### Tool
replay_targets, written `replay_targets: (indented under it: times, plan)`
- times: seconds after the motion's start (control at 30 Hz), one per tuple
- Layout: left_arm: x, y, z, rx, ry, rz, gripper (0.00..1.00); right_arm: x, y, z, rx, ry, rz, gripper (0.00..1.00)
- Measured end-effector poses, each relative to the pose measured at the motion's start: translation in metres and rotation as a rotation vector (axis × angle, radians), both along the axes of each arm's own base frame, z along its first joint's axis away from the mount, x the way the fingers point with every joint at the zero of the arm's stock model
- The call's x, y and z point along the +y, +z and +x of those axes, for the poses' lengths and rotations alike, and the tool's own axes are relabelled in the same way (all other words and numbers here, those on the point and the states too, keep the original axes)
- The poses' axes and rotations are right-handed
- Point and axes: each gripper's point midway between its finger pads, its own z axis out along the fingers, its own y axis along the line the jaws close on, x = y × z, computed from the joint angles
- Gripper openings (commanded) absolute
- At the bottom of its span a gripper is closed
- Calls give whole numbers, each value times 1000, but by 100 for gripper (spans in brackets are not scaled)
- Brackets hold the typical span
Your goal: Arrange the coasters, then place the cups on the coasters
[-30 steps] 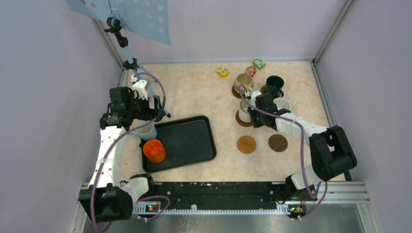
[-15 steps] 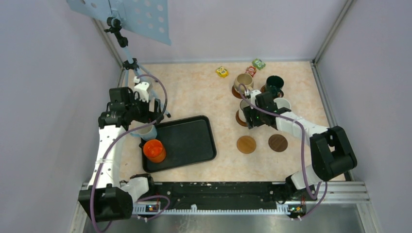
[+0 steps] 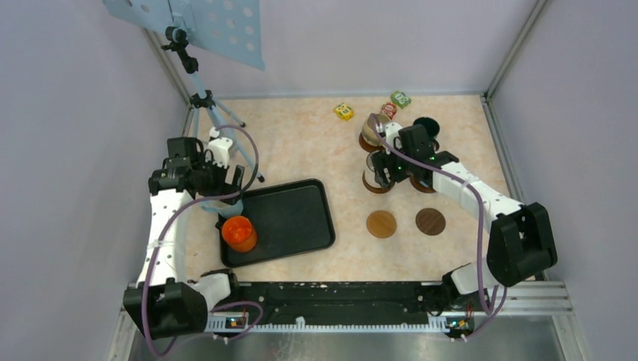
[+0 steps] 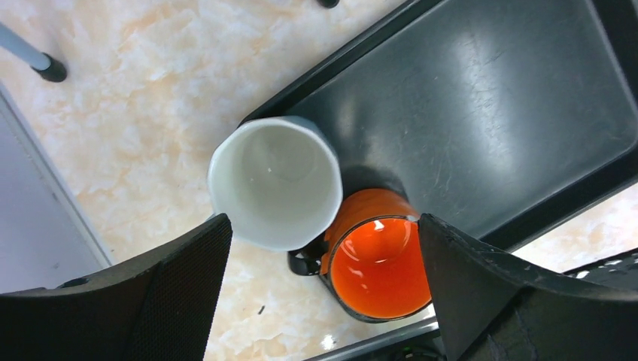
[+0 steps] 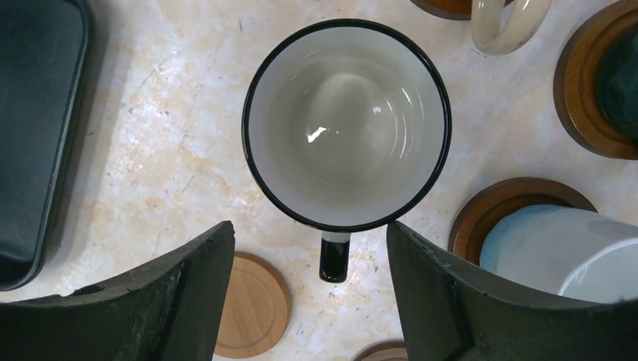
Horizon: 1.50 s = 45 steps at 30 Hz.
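Observation:
A white cup with a dark rim [image 5: 346,124] stands upright below my right gripper [image 5: 310,233], its dark handle [image 5: 334,259] pointing into the gap between the open jaws, which touch nothing. Seen from above, this cup [image 3: 373,161] sits on a coaster [image 3: 376,186]. Two bare coasters [image 3: 381,223] [image 3: 430,221] lie nearer the front. The plain white cup [image 5: 560,252] and the dark green cup [image 5: 621,83] rest on coasters. My left gripper [image 4: 325,222] hangs open above a white cup [image 4: 274,184] and the orange cup [image 4: 380,263].
A black tray [image 3: 290,214] lies left of centre; the orange cup [image 3: 239,232] stands at its near left corner. Small coloured blocks [image 3: 344,111] sit at the back. A tripod [image 3: 207,105] holding a perforated board stands at the back left, beside the left arm.
My right gripper has opened off the dark-rimmed cup's handle and lifted back from it. The left arm has shifted slightly left.

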Motion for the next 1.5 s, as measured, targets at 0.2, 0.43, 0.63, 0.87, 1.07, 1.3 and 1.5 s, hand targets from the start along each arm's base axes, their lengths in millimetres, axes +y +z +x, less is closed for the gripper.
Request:
replay_targets:
  times: [0.2,0.43,0.63,0.87,1.07,1.3,1.5]
  plan:
    - [18,-4,-2,10,9,76,99,4,2,-6,13,30,17,73]
    - [33,-21,2,54,22,126,99,6,6,-11,14,52,27,73]
    - [36,-36,2,106,3,124,99,4,9,-11,2,65,16,73]
    - [36,-53,-1,171,-20,122,99,-4,5,-13,5,66,-34,73]
    - [36,-61,-6,196,-34,125,99,-12,-3,-12,12,65,-85,71]
    - [37,-67,-9,210,-39,128,99,-21,-16,-8,24,63,-153,68]
    - [37,-70,-9,215,-50,130,99,-28,-16,-4,8,53,-193,68]
